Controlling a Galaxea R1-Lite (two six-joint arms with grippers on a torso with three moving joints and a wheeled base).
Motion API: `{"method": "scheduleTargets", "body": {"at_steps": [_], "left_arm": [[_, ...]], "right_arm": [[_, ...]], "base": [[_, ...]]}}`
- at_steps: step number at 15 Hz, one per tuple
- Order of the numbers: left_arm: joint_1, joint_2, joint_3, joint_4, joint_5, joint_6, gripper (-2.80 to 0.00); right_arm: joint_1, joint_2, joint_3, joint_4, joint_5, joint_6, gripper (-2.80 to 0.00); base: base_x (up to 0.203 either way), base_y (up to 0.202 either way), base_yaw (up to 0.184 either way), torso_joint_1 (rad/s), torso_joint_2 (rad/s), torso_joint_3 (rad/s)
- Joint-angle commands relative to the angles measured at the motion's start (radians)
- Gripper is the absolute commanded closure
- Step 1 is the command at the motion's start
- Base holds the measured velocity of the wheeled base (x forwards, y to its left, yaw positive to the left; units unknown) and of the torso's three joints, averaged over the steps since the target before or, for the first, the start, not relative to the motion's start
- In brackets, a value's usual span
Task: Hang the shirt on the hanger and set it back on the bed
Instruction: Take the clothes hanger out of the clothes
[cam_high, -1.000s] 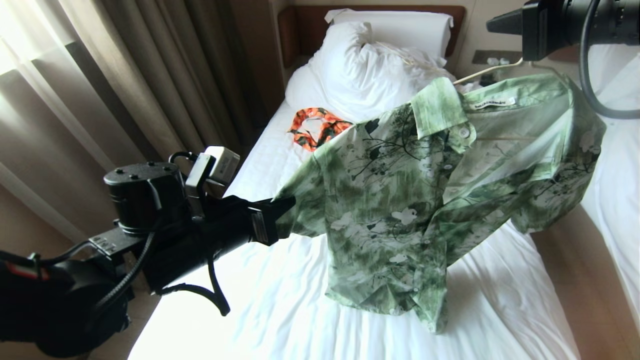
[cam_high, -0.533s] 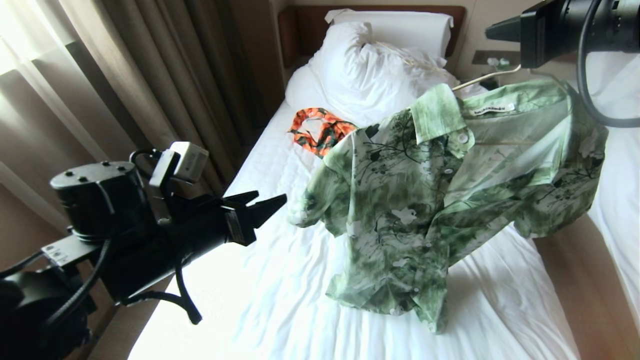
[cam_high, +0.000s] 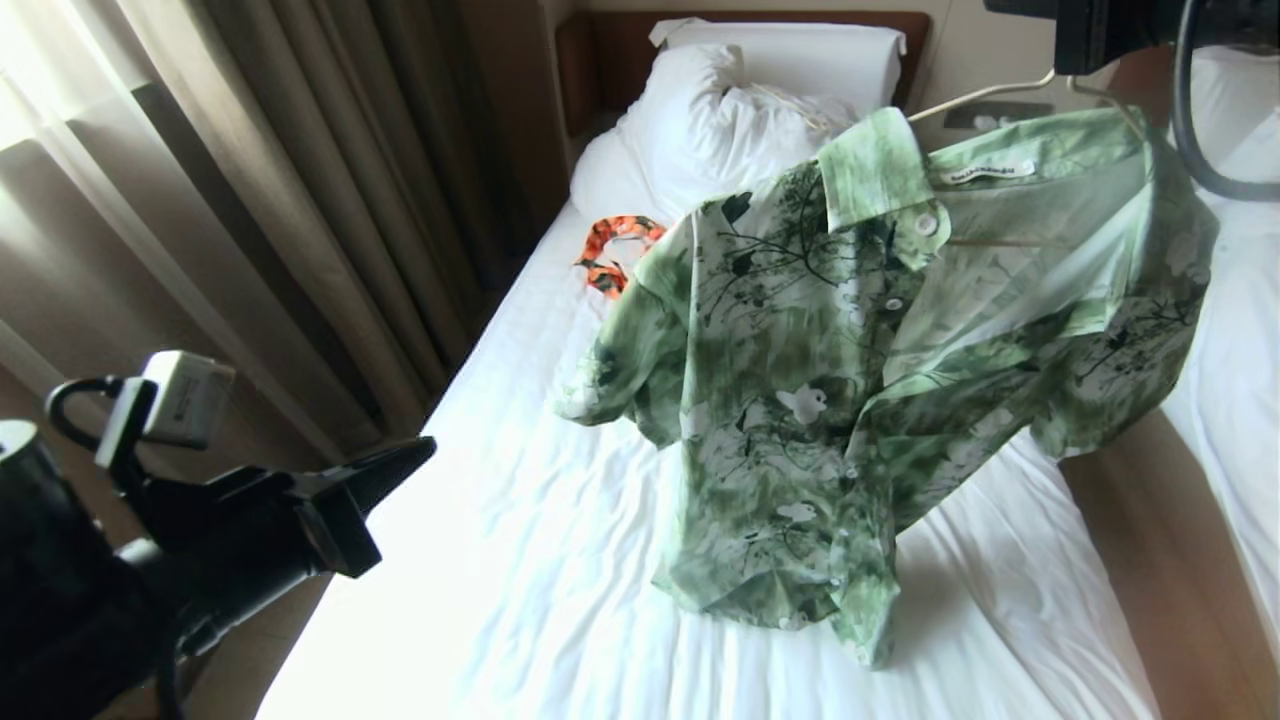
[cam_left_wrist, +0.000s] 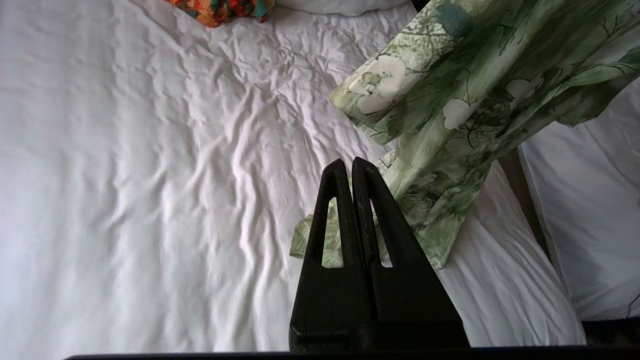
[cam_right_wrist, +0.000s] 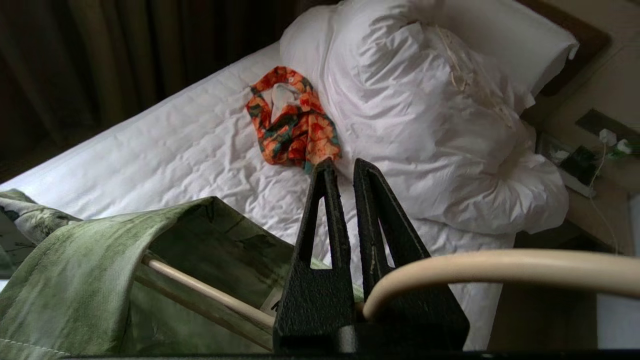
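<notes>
The pale green leaf-print shirt (cam_high: 830, 380) hangs on the cream wire hanger (cam_high: 985, 88) above the bed (cam_high: 520, 560), its lower hem touching the sheet. In the right wrist view my right gripper (cam_right_wrist: 345, 165) is shut on the hanger (cam_right_wrist: 500, 267) at its neck, with the hook curving past the fingers. The shirt's collar (cam_right_wrist: 100, 260) drapes over the hanger's arm. My left gripper (cam_high: 425, 447) is shut and empty at the lower left, well clear of the shirt's sleeve (cam_high: 610, 370). In the left wrist view its tips (cam_left_wrist: 351, 162) point at the shirt's hem (cam_left_wrist: 430, 215).
An orange floral garment (cam_high: 612, 255) lies near the bunched white duvet (cam_high: 720, 130) and pillow (cam_high: 800, 50) by the brown headboard (cam_high: 600, 60). Curtains (cam_high: 250, 200) hang along the left. A second white bed (cam_high: 1230, 400) stands right, across a strip of floor (cam_high: 1150, 560).
My left gripper let go of the shirt's sleeve, shut empty and drew back toward the lower left. The sleeve dropped and hangs loose. The hanger and shirt rose slightly.
</notes>
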Motion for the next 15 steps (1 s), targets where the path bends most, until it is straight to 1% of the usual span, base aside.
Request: {"method": "scheduleTargets", "body": {"at_steps": [1, 2, 3, 6, 9, 12, 15], "left_arm": [[0.020, -0.126, 0.079, -0.004, 0.008, -0.007, 0.00], [0.022, -0.164, 0.112, -0.004, 0.017, -0.015, 0.00], [0.023, -0.199, 0.139, -0.003, 0.030, -0.027, 0.00], [0.024, -0.276, 0.186, -0.003, 0.088, -0.047, 0.00], [0.023, -0.336, 0.195, 0.030, 0.092, -0.057, 0.00], [0.023, -0.399, 0.198, 0.102, 0.091, -0.112, 0.00], [0.023, -0.406, 0.205, 0.109, 0.092, -0.117, 0.00]], "right_arm": [[0.011, 0.031, -0.006, -0.111, -0.035, -0.003, 0.00], [0.013, 0.043, -0.006, -0.172, -0.061, -0.003, 0.00], [0.014, 0.046, -0.006, -0.211, -0.071, -0.006, 0.00], [0.025, 0.040, -0.006, -0.273, -0.071, -0.017, 0.00], [0.043, 0.039, -0.006, -0.285, -0.069, -0.017, 0.00], [0.043, 0.044, -0.006, -0.304, -0.067, -0.015, 0.00], [0.043, 0.045, -0.006, -0.303, -0.067, -0.015, 0.00]], "base": [[0.000, 0.000, 0.000, 0.000, 0.00, 0.000], [0.000, 0.000, 0.000, 0.000, 0.00, 0.000], [0.000, 0.000, 0.000, 0.000, 0.00, 0.000], [0.000, 0.000, 0.000, 0.000, 0.00, 0.000], [0.000, 0.000, 0.000, 0.000, 0.00, 0.000], [0.000, 0.000, 0.000, 0.000, 0.00, 0.000], [0.000, 0.000, 0.000, 0.000, 0.00, 0.000]]}}
